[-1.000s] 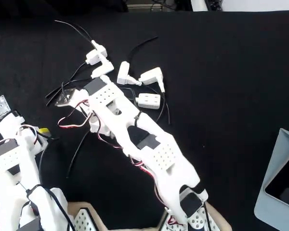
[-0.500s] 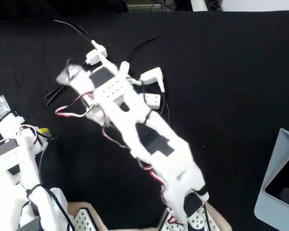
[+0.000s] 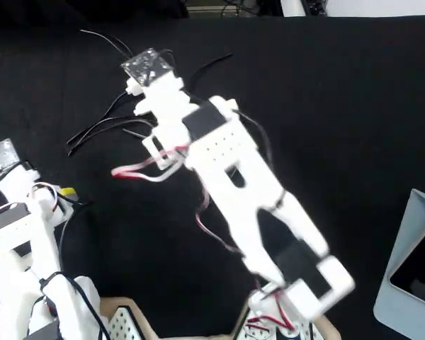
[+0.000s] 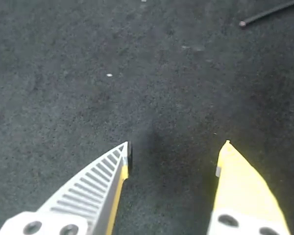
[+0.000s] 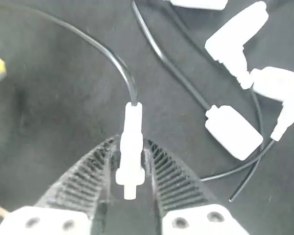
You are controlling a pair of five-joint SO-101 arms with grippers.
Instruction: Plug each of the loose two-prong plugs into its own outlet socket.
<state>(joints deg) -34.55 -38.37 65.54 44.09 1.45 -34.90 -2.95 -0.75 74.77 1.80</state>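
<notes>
Nearest, I am holding my left gripper [image 4: 174, 156] with jaws apart over the bare cloth [image 4: 88, 58]. My right gripper [image 5: 131, 171], having just risen above the pile, is clamping a white plug [image 5: 131, 142]. Farther off, a flat white block [image 5: 233, 131] is lying, likely its socket.

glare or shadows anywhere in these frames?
High view: shiny plate at the right arm's tip catches the light. Left wrist view: soft dark shadow on the cloth between the fingers of the open left gripper. Right wrist view: white plug in the right gripper bright against cloth, no glare.
</notes>
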